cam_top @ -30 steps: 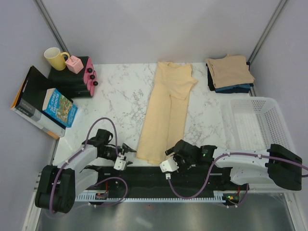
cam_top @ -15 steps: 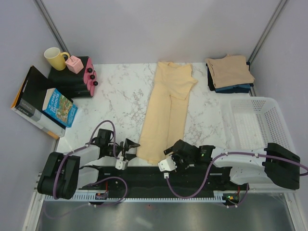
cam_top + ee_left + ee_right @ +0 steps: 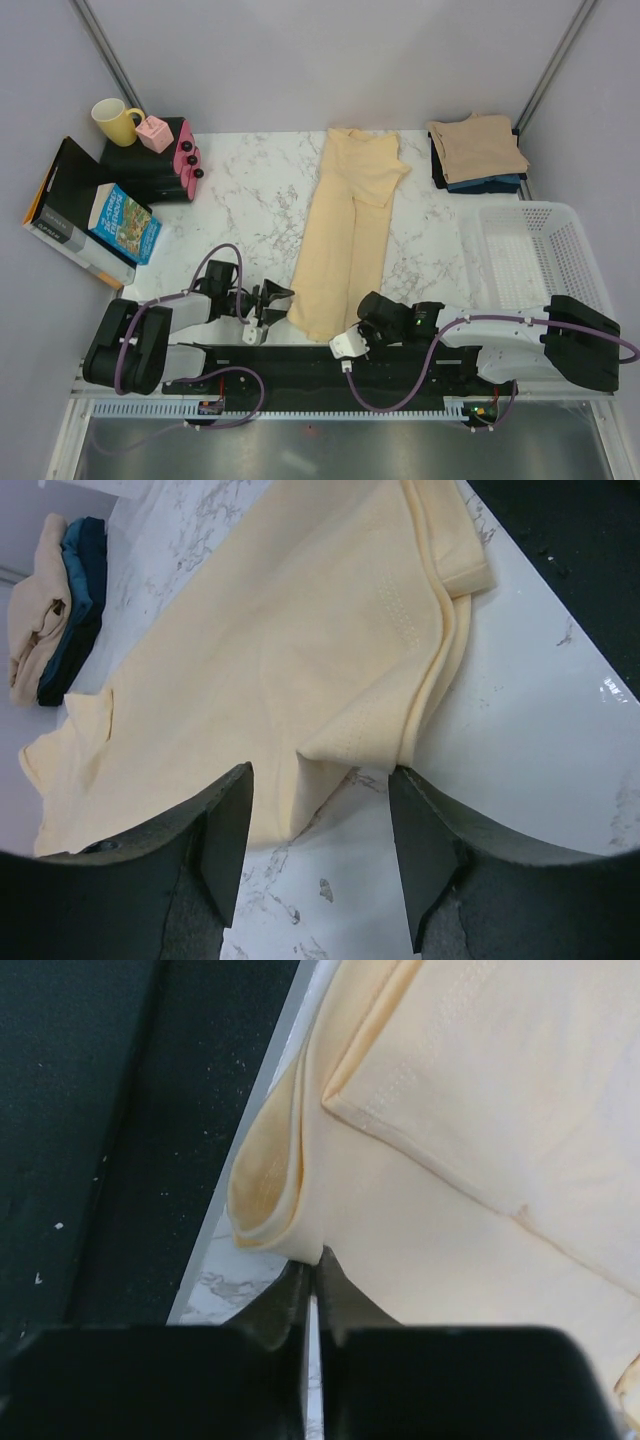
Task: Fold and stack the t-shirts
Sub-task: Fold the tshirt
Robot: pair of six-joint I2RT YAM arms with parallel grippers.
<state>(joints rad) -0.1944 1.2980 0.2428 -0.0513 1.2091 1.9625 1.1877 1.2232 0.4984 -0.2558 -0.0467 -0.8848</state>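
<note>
1. Cream t-shirt [image 3: 345, 235]: laid lengthwise on the counter [image 3: 250, 200], with the folded stack [image 3: 475, 152] beyond its far right corner.
2. Left claw [image 3: 320, 780]: arm low at the shirt's near left edge. The wrist view shows the jaws wide apart, straddling a fabric pucker and gripping nothing.
3. Right claw [image 3: 310, 1265]: arm low at the shirt's near right corner. The wrist view shows the jaws pinched on the folded hem.

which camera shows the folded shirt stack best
Top external: the folded stack lies whole, tan shirt on top. Left wrist shows it small in its upper-left corner; right wrist does not show it.

We see a yellow mug [image 3: 113, 120], pink box [image 3: 155, 133] and colourful book [image 3: 125, 222] at left, a white basket [image 3: 522, 209] at right.
</note>
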